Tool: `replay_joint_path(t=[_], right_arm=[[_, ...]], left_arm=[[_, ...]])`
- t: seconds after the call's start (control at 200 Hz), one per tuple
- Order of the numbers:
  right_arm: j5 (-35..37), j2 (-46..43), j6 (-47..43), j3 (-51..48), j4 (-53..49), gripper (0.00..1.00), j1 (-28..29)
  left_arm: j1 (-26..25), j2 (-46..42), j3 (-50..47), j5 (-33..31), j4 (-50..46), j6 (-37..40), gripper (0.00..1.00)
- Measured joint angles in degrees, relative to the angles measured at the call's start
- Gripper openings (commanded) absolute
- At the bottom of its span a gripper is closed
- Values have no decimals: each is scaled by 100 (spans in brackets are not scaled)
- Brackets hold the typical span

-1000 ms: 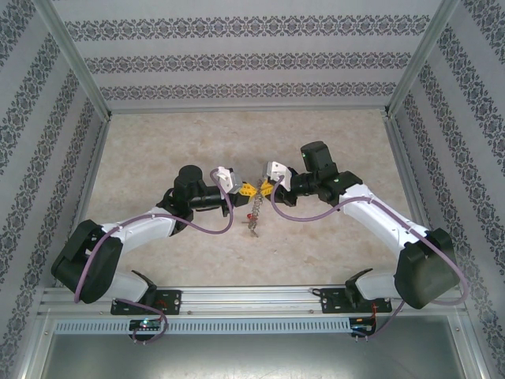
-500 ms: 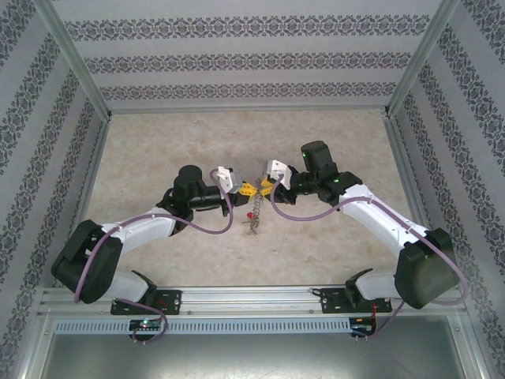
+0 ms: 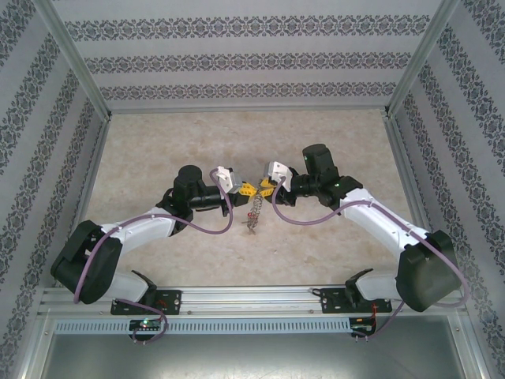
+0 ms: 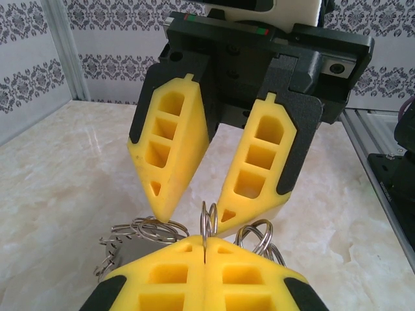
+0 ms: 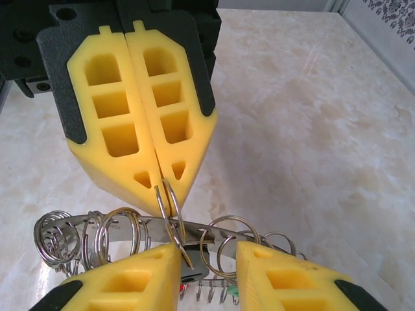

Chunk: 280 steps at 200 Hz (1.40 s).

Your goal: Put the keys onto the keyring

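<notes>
**Desk:** Start on your left. What do you have?

**Me:** My left arm (image 3: 134, 233) reaches in over the marble table (image 3: 158, 150) toward the middle. The left gripper (image 3: 245, 189) has its yellow fingers (image 5: 123, 123) pressed flat together. They pinch a single wire loop (image 5: 167, 199) on the rim of the keyring (image 3: 253, 215).

**Desk:** Where does the keyring sit?

**Me:** It hangs from that pinch, between the two grippers and a little nearer the bases. From my wrist cameras I see its flat grey rim running crosswise, fringed with loops all along. I cannot tell whether its lower end touches the table.

**Desk:** Any keys?

**Me:** I see a small red patch (image 5: 189, 278) just under the rim, low between my right fingers. Too little of it shows for me to say more.

**Desk:** And the right side?

**Me:** The right gripper (image 3: 265, 188) faces the left one, tip to tip. Its fingers (image 4: 170, 149) stand apart with a gap between them, one on each side of the pinched loop. The right arm (image 3: 379, 225) stretches back to its base.
</notes>
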Motion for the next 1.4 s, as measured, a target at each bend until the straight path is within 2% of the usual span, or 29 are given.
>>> replay_joint_path(t=[0.055,0.13,0.26,0.36,0.545,0.615,0.669,0.754,0.814,0.879,0.944,0.994,1.054,1.109,1.149,1.194,1.234,1.279,1.399], right_arm=[[-7,-31,55,-63,94,26,0],[-9,-61,72,-98,144,32,-2],[-142,-72,85,-96,212,36,-15],[-319,-120,61,-96,203,36,-15],[-417,-162,4,-94,157,26,-15],[-413,-162,-33,-94,96,26,-15],[-393,-153,-68,-94,74,21,-13],[-367,-114,-94,-94,66,25,-13],[-334,-87,-94,-94,59,23,-13],[-308,-74,-107,-94,55,25,-13],[-299,-42,-138,-81,59,19,-13],[-310,0,-146,-39,37,22,-13],[-330,44,-149,9,33,16,-13],[-369,68,-166,35,28,15,-11],[-378,76,-175,48,20,9,0],[-380,76,-164,57,-17,8,0],[-380,76,-184,59,-26,0,0],[-376,76,-223,59,-48,0,-2],[-326,72,-262,76,-157,0,4]], left_arm=[[0,0,0,-7,-2,2,0],[0,0,0,-2,-2,2,0],[-4,0,0,-7,-52,2,0],[-4,0,0,-7,-70,4,0],[-7,0,0,-4,-83,4,0],[-7,0,0,-4,-83,4,0],[-7,0,0,-4,-83,2,0],[-7,0,0,-2,-83,2,0],[-4,0,0,7,-85,4,0],[-4,0,0,20,-85,4,0],[-4,0,0,35,-85,7,0],[-4,0,0,33,-85,7,0],[-4,0,0,24,-85,9,0],[-4,0,0,2,-85,26,0],[-4,0,0,-13,-85,31,0],[-2,0,0,-52,-87,44,0],[2,0,0,-76,-92,48,0],[2,0,0,-98,-111,50,0],[-2,-7,0,-120,-214,101,19]])
